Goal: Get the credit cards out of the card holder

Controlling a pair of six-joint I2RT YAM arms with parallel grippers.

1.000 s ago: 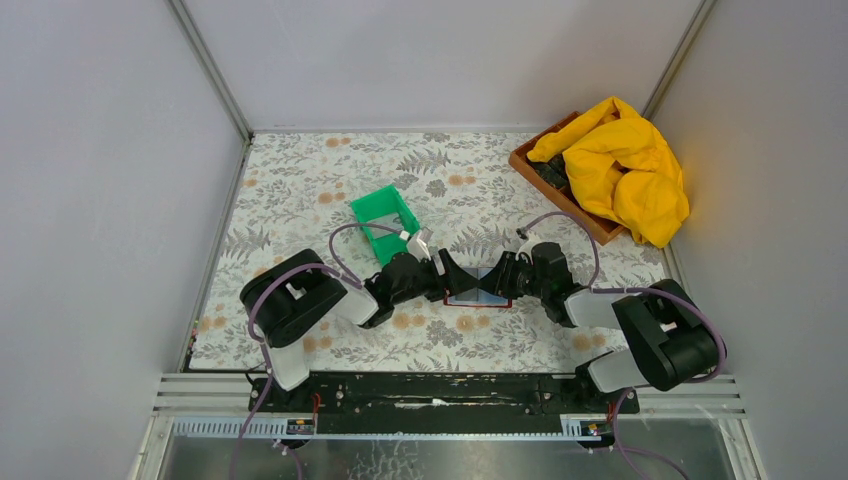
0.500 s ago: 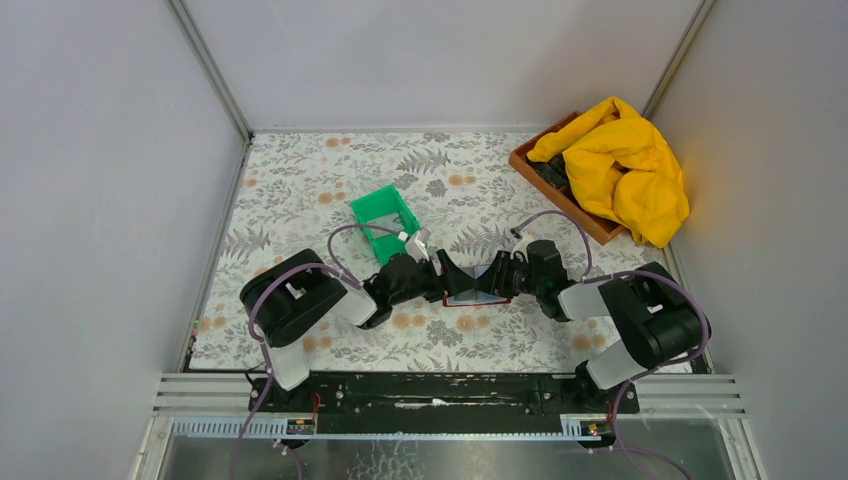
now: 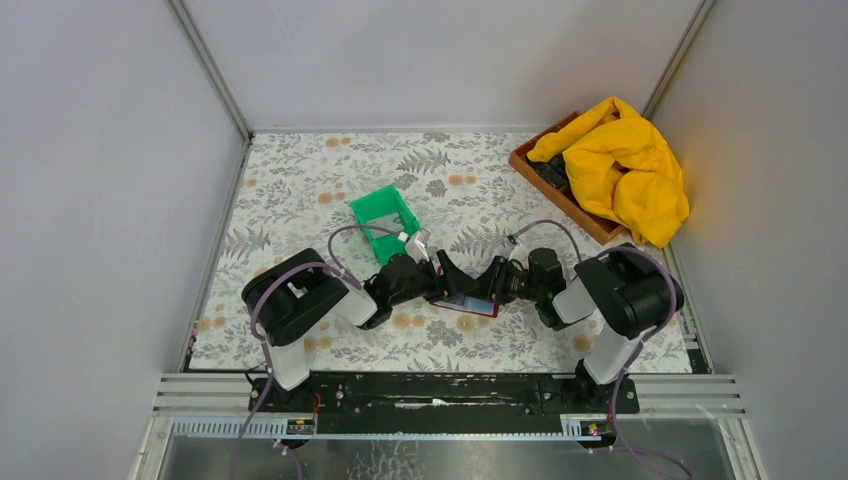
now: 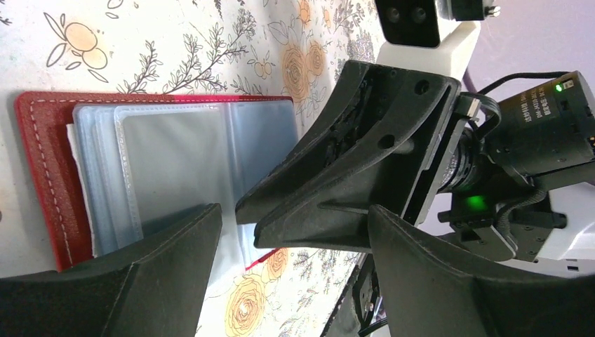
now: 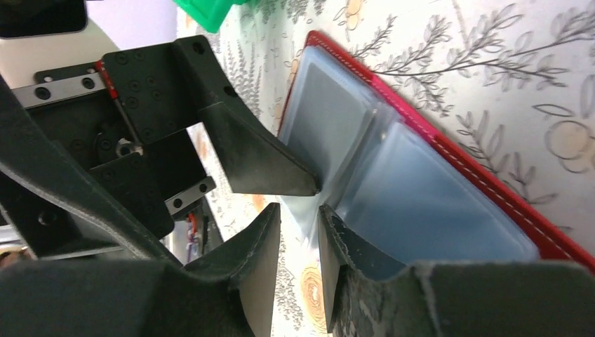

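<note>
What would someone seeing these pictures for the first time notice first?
The bright yellow cloth heaped over a wooden tray in the far right corner grabs the eye first. Next, mid-table, the left gripper and right gripper meet nose to nose over the open red card holder, its pale sleeves showing. A green bin sits just behind them.

The top camera looks steeply down from high over the near edge, far enough to hold the whole worktop (image 3: pixel 300 180). The left wrist camera sits low and close, facing the right hand (image 4: pixel 247 223). The right wrist camera faces the left hand (image 3: pixel 447 280). All three share the open card holder (image 3: pixel 470 304).
</note>
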